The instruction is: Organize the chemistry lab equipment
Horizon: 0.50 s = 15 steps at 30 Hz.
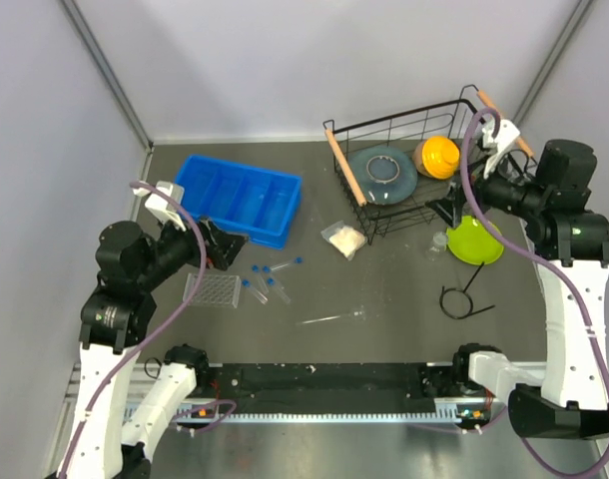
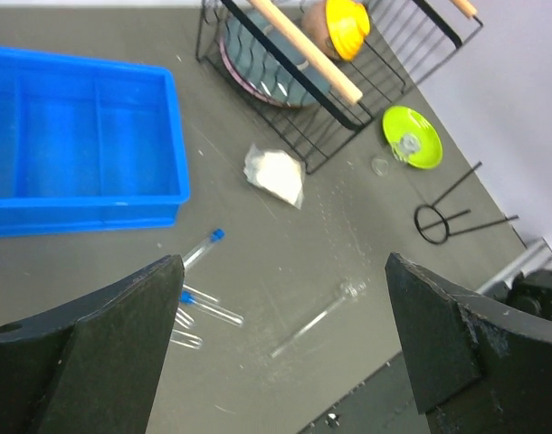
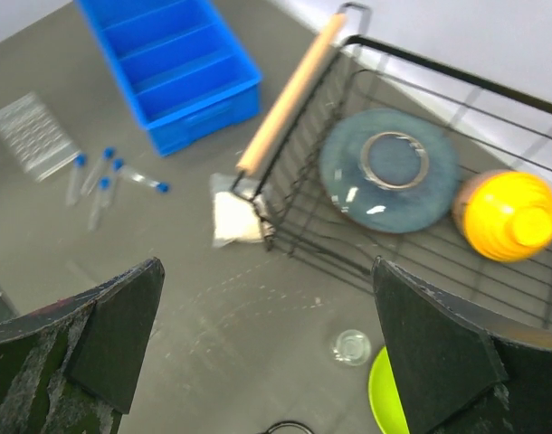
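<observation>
Looking down on a dark table [image 1: 384, 289], two robot arms reach in from the near edge. The left gripper [image 2: 283, 262] hangs above the left side with its fingers wide apart, holding nothing. The right gripper [image 3: 267, 267] is also spread and empty, raised near a black wire basket [image 1: 402, 118] at the back right.

Several small blue-capped test tubes [image 2: 204, 247] lie loose on the table, just right of a clear plastic rack [image 1: 212, 289]. A thin glass rod [image 2: 312, 323] lies nearer the arms, around the middle. A white packet [image 2: 276, 174] lies by the basket's near left corner. A small clear cup [image 3: 352, 346] stands just beside a green dish [image 1: 476, 241]. A black wire ring stand [image 2: 458, 186] lies nearer the arms than the dish.

A blue tray [image 2: 77, 215] with compartments sits at the back left. A grey dish [image 3: 348, 181] and an orange dish [image 3: 511, 217] rest inside the basket.
</observation>
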### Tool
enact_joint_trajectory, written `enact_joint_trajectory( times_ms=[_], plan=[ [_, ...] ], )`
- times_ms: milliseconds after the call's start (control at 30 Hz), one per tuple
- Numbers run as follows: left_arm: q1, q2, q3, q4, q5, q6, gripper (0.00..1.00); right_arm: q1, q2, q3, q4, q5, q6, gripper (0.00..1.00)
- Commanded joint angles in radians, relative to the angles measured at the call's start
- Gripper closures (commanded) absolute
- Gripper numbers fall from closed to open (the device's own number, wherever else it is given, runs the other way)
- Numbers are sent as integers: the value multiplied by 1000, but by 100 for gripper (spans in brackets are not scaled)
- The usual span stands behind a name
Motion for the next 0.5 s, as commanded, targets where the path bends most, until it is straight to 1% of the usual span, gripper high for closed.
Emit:
enact_joint_trajectory(
  times_ms=[0,67,167,200,233,267,300,333,367,400,467],
  plan=[
    [-1,14,-59,48,138,-51,1,-7,-34,-43,-92,-272,-205,1],
    [-16,16,-103,51,135,-68,1,-7,-50,-75,-104,-288,-228,1],
    [-102,26,-154,53,63,-78,1,-7,-68,-130,-129,-315,-282,1],
    [-181,45,-162,54,25,-82,1,-7,-71,-142,-133,-321,-302,1],
    [-233,60,-172,56,-62,-85,1,-6,-74,-165,-144,-328,-311,1],
    [-287,80,-177,57,-118,-88,1,-7,-79,-175,-150,-343,-322,1],
    [-383,127,-178,59,-158,-92,1,-7,-81,-181,-156,-349,-339,1],
    [-421,153,-180,57,-217,-98,1,-7,-84,-196,-167,-354,-347,1],
    [-476,179,-182,63,-239,-103,1,-7,-88,-202,-172,-361,-356,1],
    [-497,230,-186,77,-255,-108,2,-6,-90,-212,-178,-366,-376,1],
    [-554,278,-189,96,-281,-103,4,-4,-97,-242,-195,-372,-394,1]
  ],
)
